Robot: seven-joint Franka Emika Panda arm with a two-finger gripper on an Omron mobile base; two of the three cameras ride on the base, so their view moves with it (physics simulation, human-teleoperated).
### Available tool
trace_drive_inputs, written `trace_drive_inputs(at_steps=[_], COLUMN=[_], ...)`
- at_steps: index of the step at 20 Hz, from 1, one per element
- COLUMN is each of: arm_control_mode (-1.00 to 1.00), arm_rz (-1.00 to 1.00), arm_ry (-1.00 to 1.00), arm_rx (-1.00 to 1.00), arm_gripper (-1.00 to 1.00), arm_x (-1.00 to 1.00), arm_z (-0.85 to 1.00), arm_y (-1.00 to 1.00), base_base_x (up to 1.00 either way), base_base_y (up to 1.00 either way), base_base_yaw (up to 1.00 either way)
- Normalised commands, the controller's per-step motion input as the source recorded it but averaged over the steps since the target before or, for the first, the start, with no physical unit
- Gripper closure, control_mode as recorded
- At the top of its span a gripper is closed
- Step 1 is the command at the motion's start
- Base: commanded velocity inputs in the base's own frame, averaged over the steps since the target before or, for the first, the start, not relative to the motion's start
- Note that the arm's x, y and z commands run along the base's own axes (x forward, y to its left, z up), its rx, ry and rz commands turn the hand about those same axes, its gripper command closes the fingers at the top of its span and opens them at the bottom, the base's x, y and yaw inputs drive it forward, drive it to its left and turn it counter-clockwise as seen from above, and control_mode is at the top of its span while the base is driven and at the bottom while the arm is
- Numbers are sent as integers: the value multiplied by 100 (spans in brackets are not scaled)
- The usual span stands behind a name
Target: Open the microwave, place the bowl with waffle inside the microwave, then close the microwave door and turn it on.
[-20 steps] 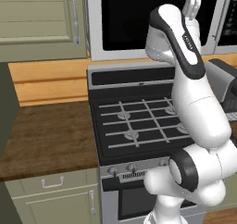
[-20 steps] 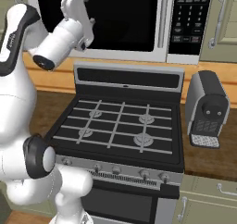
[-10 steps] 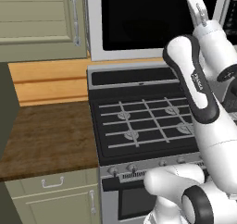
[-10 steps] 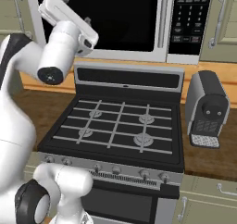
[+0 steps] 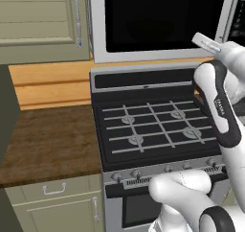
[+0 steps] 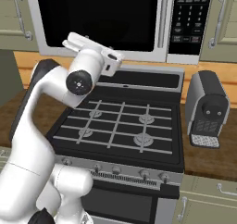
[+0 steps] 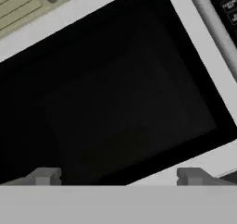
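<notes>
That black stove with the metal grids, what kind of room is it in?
A kitchen, most likely: the black-topped gas stove sits under a silver-grey microwave with a black glass front, beside a small grey coffee machine and beige panelled cabinets.

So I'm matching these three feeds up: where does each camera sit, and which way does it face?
Left base view: behind the arm's left, looking down over the stove to the microwave; arm at right.
Right base view: behind its right, same stove, microwave, plus coffee machine; arm at left.
Hand view: on the hand, facing the microwave door; open gripper at the bottom.
All share the closed door.
</notes>
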Motion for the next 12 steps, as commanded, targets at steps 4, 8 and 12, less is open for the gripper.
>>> trace_drive_inputs(at_steps=[4,8,12], arm_control_mode=[-100,-100,-100], arm_rz=[1,4,0], arm_ry=[37,10,-7], arm_rx=[-41,-33,-23], arm_gripper=[-100,-100,-100], arm_x=[26,2,0], arm_z=[-8,-36,-100], arm_y=[-100,-92,-86], base_base_x=[0,0,0], base_base_y=[0,0,0], base_base_yaw=[0,0,0])
